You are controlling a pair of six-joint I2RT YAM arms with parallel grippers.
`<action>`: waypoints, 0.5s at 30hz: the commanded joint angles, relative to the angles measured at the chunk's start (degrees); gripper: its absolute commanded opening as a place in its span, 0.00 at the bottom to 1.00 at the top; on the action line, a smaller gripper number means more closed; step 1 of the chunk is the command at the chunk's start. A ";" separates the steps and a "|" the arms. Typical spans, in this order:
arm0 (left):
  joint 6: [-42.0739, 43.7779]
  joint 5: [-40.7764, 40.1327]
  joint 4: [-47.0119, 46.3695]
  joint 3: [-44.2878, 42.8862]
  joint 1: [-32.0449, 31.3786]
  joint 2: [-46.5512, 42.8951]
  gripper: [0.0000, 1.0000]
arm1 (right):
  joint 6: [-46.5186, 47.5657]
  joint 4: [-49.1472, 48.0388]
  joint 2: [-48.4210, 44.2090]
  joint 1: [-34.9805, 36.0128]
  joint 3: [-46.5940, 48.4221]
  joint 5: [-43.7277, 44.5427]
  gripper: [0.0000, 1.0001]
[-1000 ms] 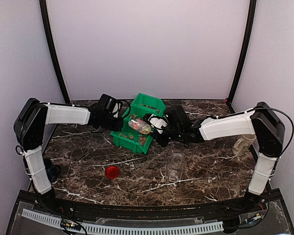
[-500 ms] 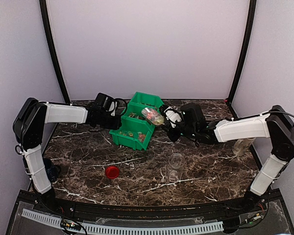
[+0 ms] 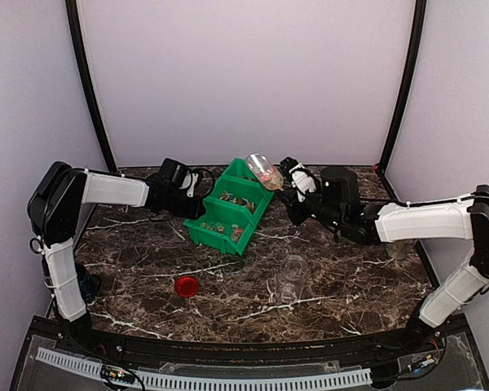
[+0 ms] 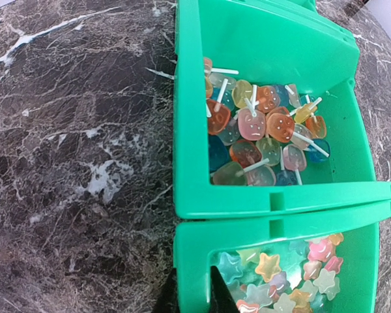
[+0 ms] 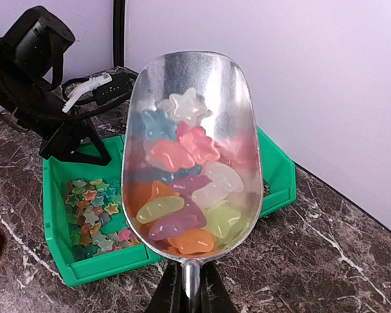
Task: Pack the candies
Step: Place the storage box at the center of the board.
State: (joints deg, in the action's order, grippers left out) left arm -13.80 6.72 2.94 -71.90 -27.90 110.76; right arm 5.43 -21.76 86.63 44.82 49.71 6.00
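Note:
The candies are small translucent star sweets in many colours. Some fill a metal scoop (image 5: 190, 156), and more lie in the near green bin (image 4: 202, 254), where they show as a loose heap (image 4: 287, 274). My right gripper (image 5: 190, 290) is shut on the scoop's handle and holds the scoop (image 3: 265, 171) in the air above the bins' far right corner. My left gripper (image 4: 192, 297) is shut on the bin's left wall, at the bins' left side in the top view (image 3: 197, 204). An open clear jar (image 3: 292, 277) stands on the table in front of the bins.
A second green bin (image 4: 189, 98) joined behind the first holds flat lollipops (image 4: 260, 130). A round red lid (image 3: 187, 285) lies on the dark marble table (image 3: 350, 285) at the front left. Black frame posts stand at the back corners.
My right gripper has lifted the loaded scoop out of the bin, up and toward the back right. The bins have turned slightly. My left gripper has kept its hold.

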 commanded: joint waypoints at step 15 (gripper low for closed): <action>1.62 5.25 -5.54 -3.33 0.21 -0.56 0.22 | -1.80 12.31 -1.76 -0.31 5.87 4.10 0.00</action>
State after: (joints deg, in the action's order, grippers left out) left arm -12.45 9.56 1.19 -72.66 -27.75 111.57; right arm 4.99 -13.04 86.65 44.77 53.32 7.81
